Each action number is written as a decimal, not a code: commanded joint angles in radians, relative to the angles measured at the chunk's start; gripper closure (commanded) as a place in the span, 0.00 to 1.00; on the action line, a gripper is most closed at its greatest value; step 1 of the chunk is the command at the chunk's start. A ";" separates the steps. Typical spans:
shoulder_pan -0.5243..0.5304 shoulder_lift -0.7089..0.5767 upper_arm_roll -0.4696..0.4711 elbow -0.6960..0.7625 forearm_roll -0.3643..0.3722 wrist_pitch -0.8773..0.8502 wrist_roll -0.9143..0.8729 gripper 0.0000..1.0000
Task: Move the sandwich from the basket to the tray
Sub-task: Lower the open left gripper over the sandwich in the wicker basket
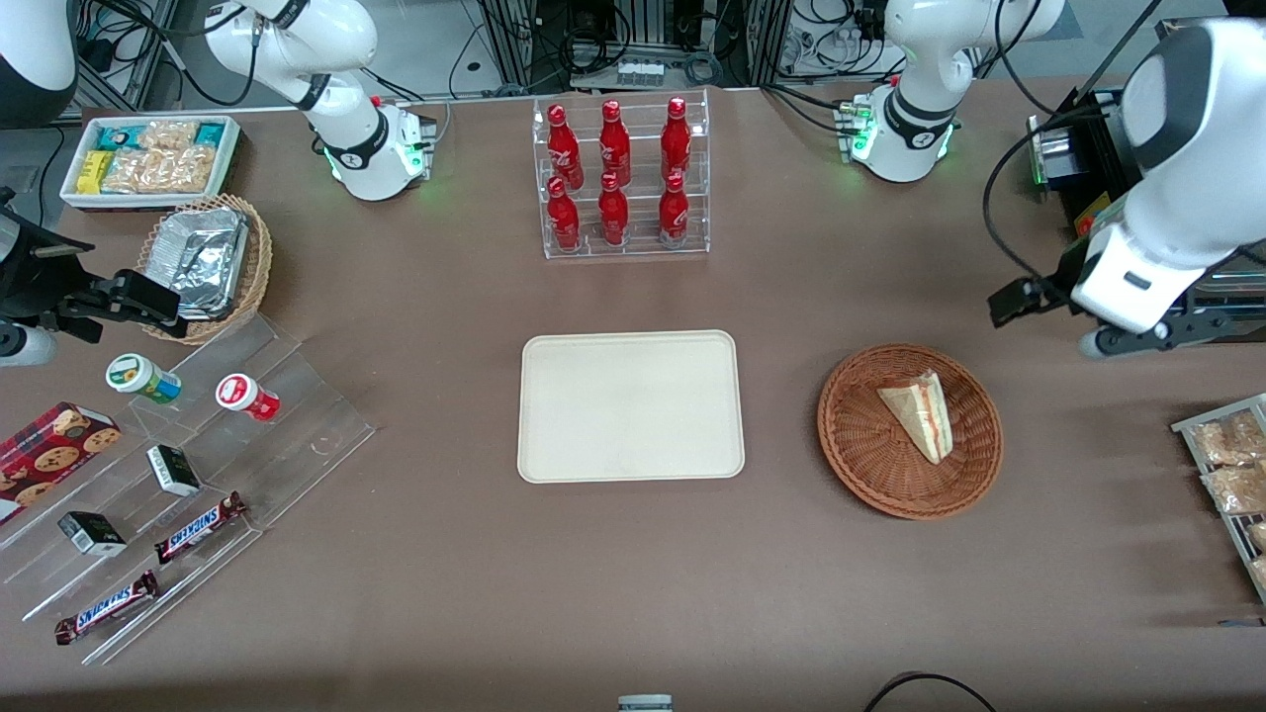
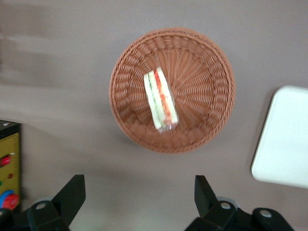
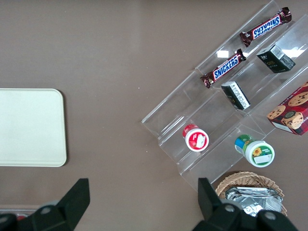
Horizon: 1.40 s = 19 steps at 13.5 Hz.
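Observation:
The sandwich (image 1: 920, 413) (image 2: 160, 100), a pale wedge with red and green filling, lies in the round reddish-brown basket (image 1: 859, 450) (image 2: 202, 72). The cream tray (image 1: 630, 405) (image 2: 284, 139) (image 3: 29, 127) lies flat and bare at the table's middle, beside the basket toward the parked arm's end. My left gripper (image 1: 1021, 299) (image 2: 139, 192) hangs high over the table, off the basket's rim toward the working arm's end and a little farther from the front camera. Its fingers (image 2: 72, 192) stand wide open with nothing between them.
A clear rack of red bottles (image 1: 621, 178) stands farther from the front camera than the tray. A wire rack of snack packets (image 1: 1231, 465) sits at the working arm's end. A stepped acrylic stand (image 1: 198, 465), a foil-lined basket (image 1: 208, 262) and a white snack bin (image 1: 148, 158) occupy the parked arm's end.

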 commanded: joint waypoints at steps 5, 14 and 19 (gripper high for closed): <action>-0.006 0.089 -0.013 -0.071 0.004 0.172 -0.160 0.00; -0.035 0.146 -0.015 -0.257 0.004 0.434 -0.197 0.00; -0.035 0.167 -0.013 -0.321 0.013 0.545 -0.197 0.00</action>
